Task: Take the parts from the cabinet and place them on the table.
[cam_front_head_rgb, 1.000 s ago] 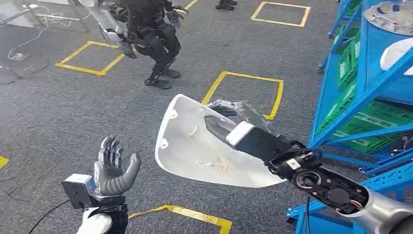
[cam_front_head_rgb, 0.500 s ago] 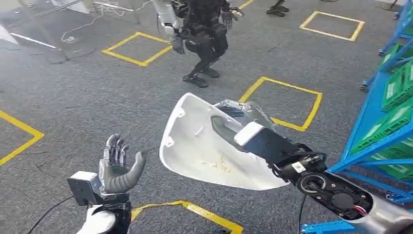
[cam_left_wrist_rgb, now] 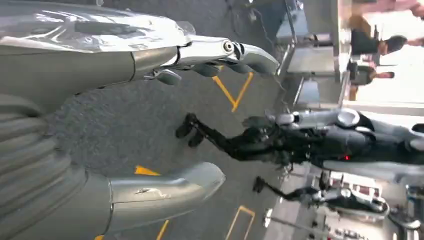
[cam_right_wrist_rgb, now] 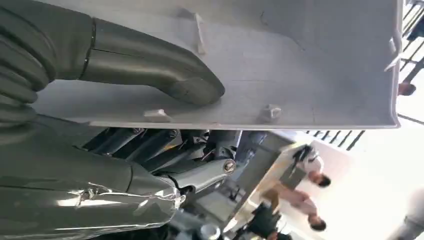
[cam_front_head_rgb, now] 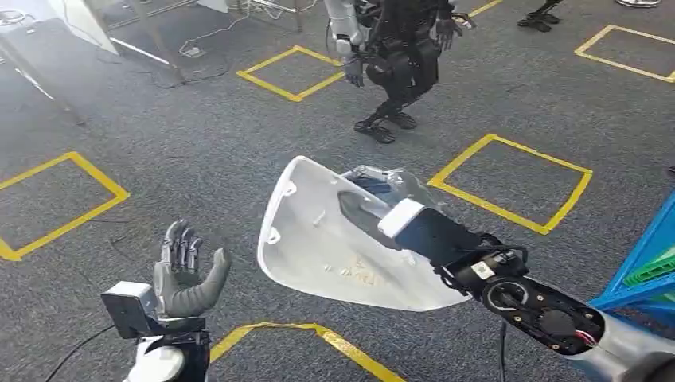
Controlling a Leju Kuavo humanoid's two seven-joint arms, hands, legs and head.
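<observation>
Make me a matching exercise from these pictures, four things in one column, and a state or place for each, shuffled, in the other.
Things:
1. right hand
2. left hand
3. white panel
4. other robot

States:
A. held above the floor
B. standing on the grey carpet beyond the yellow squares
C. fingers apart, holding nothing
D. thumb pressed on a panel's inner face, fingers behind it

Pairs: 1-D, 2-C, 3-A, 4-B

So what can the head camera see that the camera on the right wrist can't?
Only the head view shows the open left hand, the yellow tape squares on the grey carpet, another black humanoid robot and a blue rack corner. Only the right wrist view shows people standing in a bright area. Both show the right hand gripping the white plastic cover, thumb pressed inside it.
</observation>
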